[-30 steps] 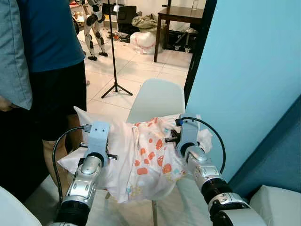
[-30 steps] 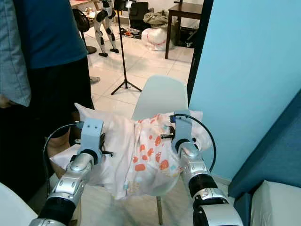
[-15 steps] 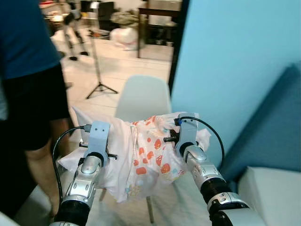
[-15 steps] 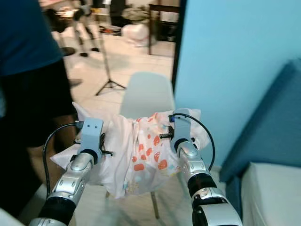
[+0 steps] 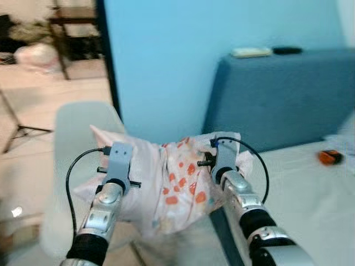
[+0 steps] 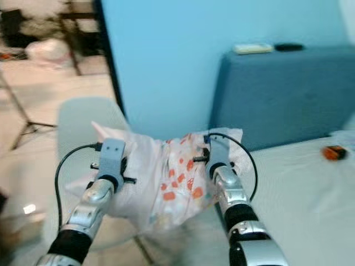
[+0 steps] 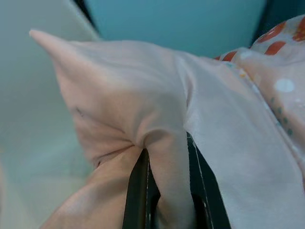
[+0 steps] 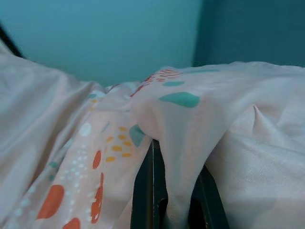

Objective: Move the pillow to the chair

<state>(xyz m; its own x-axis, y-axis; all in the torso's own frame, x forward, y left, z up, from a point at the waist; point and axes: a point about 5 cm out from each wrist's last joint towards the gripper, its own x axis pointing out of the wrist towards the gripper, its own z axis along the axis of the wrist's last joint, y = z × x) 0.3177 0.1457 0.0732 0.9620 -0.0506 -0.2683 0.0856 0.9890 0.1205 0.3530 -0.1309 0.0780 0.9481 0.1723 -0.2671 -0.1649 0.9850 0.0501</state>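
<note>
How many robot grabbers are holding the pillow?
2. The left gripper pinches a fold at the plain end of the pillow, the right gripper a fold at its spotted end, beside the white chair.

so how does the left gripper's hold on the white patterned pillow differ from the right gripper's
The left gripper pinches a plain pale fold of the white pillow with orange and teal spots, near its pointed corner over the pale chair. The right gripper pinches the printed side, by a teal spot, nearer the blue wall. Both are shut on bunched fabric, holding the pillow up between them.
</note>
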